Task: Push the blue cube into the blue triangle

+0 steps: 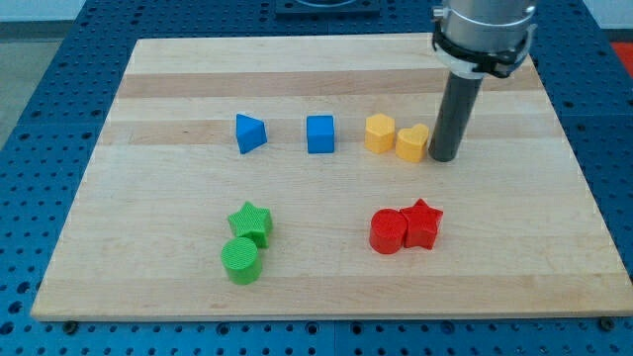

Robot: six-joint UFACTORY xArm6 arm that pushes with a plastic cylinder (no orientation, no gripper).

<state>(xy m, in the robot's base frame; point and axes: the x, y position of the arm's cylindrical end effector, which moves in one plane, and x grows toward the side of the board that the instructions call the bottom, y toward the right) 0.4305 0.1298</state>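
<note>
Setup: pale wooden counter on a blue perforated bench. No hand on this arm, so there is nothing to be apart, together or clamped; the arm ends in a straight dark rod, and my tip rests on the counter at the right of the far row.

Far row, left to right: blue plastic triangle block, blue plastic cube, yellow plastic block with faceted sides, yellow heart-shaped block. My tip appears to touch, or sit just beside, the right face of the second yellow block; the two yellow blocks touch each other. The blue cube stands apart from both its neighbours, between the triangle and the first yellow block.

Near row: green plastic star touching a green plastic cylinder at near left; red plastic cylinder touching a red plastic star at near right. Neither pair lies on the working line.

Judgement: the cube is not yet against the triangle. My tip is on the wrong side of the yellow pair; pushing straight left would drive both yellow blocks into the cube. Better to skirt round the yellows, on the far or near side, come down just right of the cube, centre on its right face, then push steadily left. An off-centre contact would likely spin the cube past the triangle.
</note>
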